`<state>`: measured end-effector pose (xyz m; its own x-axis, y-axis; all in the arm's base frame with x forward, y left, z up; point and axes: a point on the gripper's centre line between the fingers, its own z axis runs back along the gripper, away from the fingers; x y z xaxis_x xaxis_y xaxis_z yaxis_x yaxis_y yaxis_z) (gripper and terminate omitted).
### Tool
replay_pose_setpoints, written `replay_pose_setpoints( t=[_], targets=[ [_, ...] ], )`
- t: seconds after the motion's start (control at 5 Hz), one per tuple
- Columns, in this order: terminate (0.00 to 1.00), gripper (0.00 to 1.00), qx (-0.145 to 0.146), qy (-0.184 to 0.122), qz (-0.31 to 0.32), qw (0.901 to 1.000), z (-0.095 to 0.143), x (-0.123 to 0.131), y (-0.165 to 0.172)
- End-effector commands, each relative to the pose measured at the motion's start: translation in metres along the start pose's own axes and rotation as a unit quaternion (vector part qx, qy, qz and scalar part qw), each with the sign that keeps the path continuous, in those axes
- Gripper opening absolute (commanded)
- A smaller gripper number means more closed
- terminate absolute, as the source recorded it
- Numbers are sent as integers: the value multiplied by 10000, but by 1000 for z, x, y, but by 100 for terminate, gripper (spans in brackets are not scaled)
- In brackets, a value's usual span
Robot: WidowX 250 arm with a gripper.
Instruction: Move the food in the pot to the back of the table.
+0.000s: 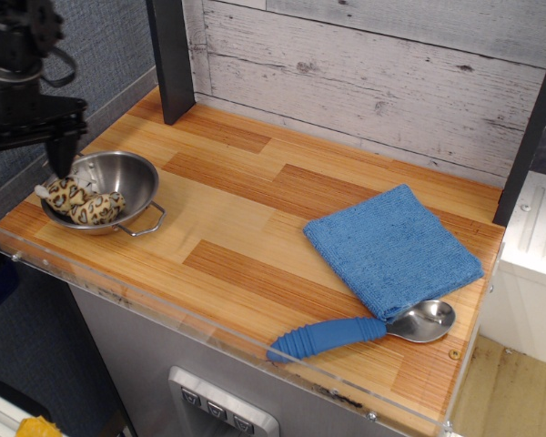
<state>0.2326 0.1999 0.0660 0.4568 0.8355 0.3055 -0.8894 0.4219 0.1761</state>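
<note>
While the food (80,202) lies in the pot (136,178) at the table's (255,218) front-left corner, the gripper (23,164) hangs just above, fingers apart.

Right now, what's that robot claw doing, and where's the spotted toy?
Gripper open, empty, above pot's left rim. Food lying in pot, untouched. Back of table bare but for blue cloth at right.

The gripper (25,162) is cut by the left edge, hiding a bit of the pot's (127,177) left rim.
</note>
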Motion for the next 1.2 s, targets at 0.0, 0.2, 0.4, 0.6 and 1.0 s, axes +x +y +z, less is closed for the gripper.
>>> replay_pose_setpoints(
  t=[0.0, 0.2, 0.4, 0.6, 1.0],
  targets=[
    [0, 100, -182, -377, 24, 9991, 38, -17, -21],
    [0, 100, -48, -316, -30, 9995, 34, -21, -24],
    [0, 100, 64, -289, -115, 9995, 25, -18, -28],
    [0, 100, 111, -155, -199, 9996, 10, -23, -33],
    [0, 100, 193, -82, -339, 9992, -4, -23, -43]
  ],
)
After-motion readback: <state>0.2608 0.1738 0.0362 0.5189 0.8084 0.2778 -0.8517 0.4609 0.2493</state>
